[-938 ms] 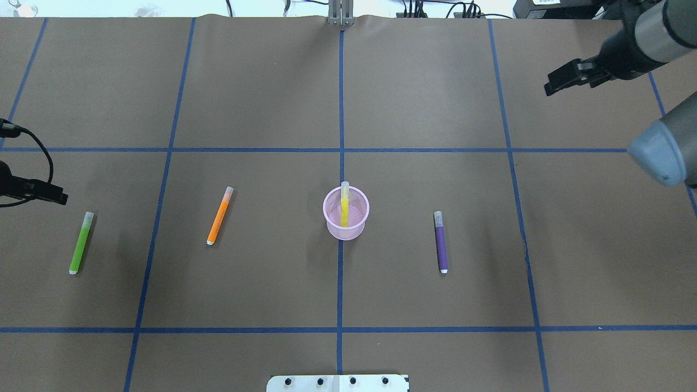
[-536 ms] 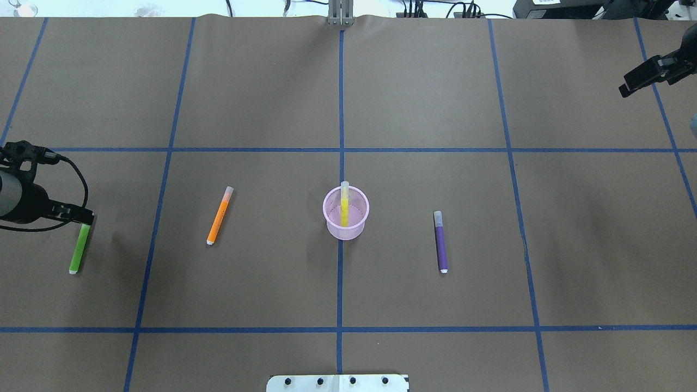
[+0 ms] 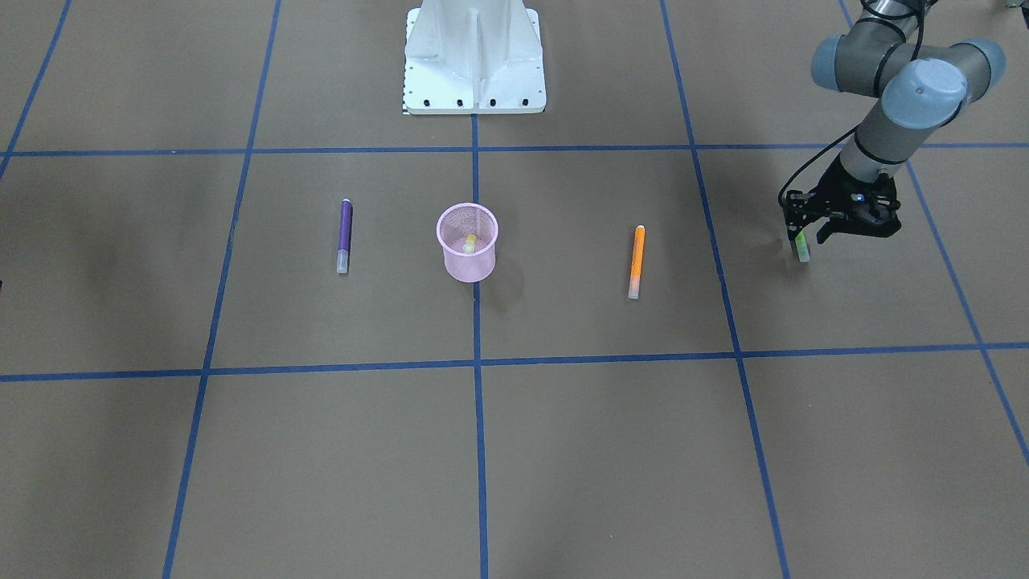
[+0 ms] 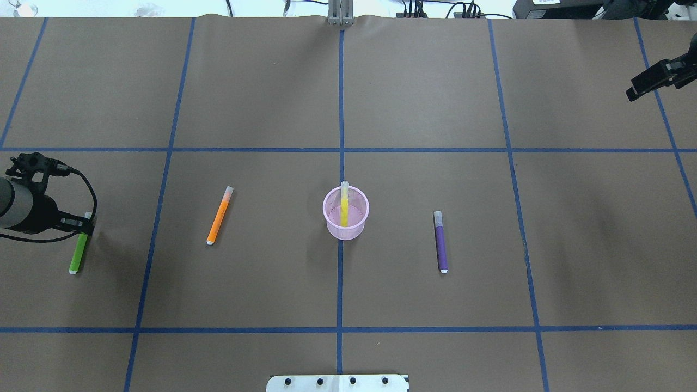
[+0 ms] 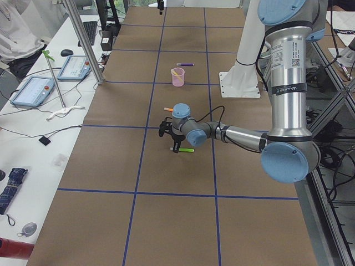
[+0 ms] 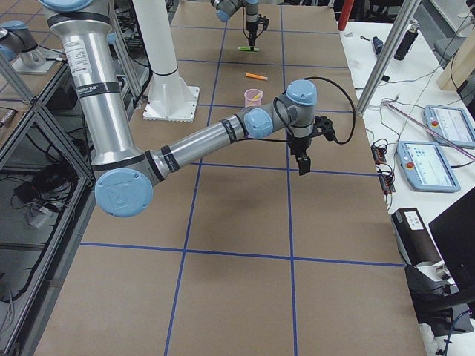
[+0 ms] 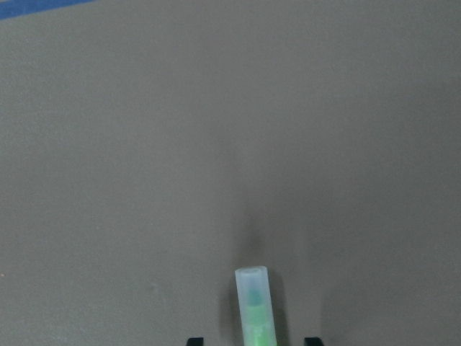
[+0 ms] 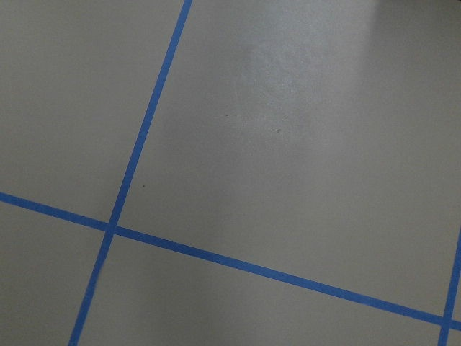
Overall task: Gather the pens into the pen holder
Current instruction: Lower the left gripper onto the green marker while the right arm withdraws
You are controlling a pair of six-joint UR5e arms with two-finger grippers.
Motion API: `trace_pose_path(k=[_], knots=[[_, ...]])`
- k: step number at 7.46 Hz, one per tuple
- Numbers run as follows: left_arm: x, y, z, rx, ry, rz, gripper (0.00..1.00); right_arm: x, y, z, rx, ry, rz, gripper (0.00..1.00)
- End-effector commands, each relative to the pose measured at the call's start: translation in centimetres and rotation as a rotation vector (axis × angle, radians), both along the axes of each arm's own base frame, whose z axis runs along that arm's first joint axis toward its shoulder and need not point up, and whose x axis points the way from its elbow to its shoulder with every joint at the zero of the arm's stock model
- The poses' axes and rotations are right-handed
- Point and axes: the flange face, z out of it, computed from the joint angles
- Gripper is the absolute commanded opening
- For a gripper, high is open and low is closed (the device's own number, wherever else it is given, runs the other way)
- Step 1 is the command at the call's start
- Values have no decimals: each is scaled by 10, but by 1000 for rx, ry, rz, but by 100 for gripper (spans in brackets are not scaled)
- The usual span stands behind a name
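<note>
The pink mesh pen holder (image 4: 329,209) stands at the table's middle with the yellow pen (image 4: 344,209) upright in it. The orange pen (image 4: 219,216) lies to its left and the purple pen (image 4: 441,242) to its right. The green pen (image 4: 79,253) lies at the far left. My left gripper (image 4: 84,226) is open and low over that pen's pale cap end. In the left wrist view the green pen (image 7: 256,306) lies between the two fingertips (image 7: 194,341). My right gripper (image 4: 631,93) is open and empty, up at the far right back.
Brown paper with blue tape grid lines (image 4: 341,109) covers the table. The robot's white base plate (image 4: 337,383) sits at the near edge. The right wrist view shows only bare paper and tape lines (image 8: 216,256).
My left gripper has come in from the left edge and settled over the green pen's cap end. My right arm has pulled back to the far right. No pen has moved.
</note>
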Motion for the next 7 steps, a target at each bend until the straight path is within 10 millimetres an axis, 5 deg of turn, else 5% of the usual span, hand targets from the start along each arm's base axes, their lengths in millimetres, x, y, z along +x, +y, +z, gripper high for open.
trace_pose_path(k=[1, 7], knots=[[2, 2, 2, -3, -3, 7, 46, 0, 2, 3, -4, 3, 1, 100], [6, 4, 5, -5, -8, 17, 43, 1, 3, 4, -10, 4, 6, 100]])
